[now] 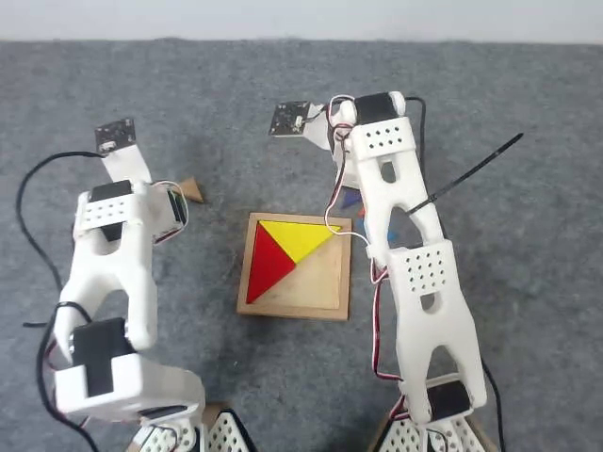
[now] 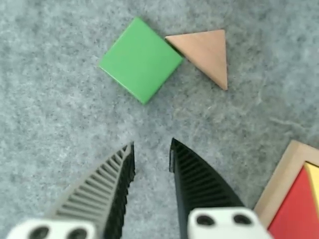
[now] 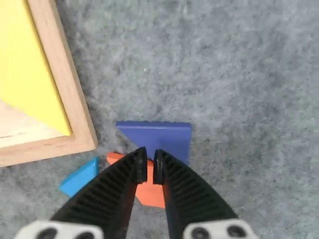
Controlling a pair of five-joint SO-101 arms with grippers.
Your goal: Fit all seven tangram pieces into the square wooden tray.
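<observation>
**tangram_newb:** Where's the tray sitting, and what's in it so far?

**so101_tinkerer:** The square wooden tray (image 1: 316, 287) is pretty much dead centre on the grey carpet (image 1: 490, 104), between the two arms. From above, a yellow triangle (image 1: 294, 238) fills its 12 o'clock side and a red triangle (image 1: 267, 264) fills the 9 o'clock side, with their edges touching. The rest of the tray floor is bare wood.

**tangram_newb:** And the loose pieces? What are the claws doing?

**so101_tinkerer:** From above, a wooden triangle (image 1: 193, 189) lies at about 10 o'clock from the tray, near the left arm. The left wrist cam shows a green square (image 2: 140, 59) right up against it, edge to edge. The left claw (image 2: 152, 144) hovers over carpet near those two, fingers spread apart.

The right claw (image 3: 150, 153) is off the tray's corner at roughly 1 o'clock, fingers pinched almost together with just a sliver of gap. Its tips sit over the spot where a dark blue piece (image 3: 167, 137) meets an orange piece (image 3: 149, 194). A light blue triangle (image 3: 79, 175) is just beside the orange one, and all three are just outside the tray's rim.
</observation>
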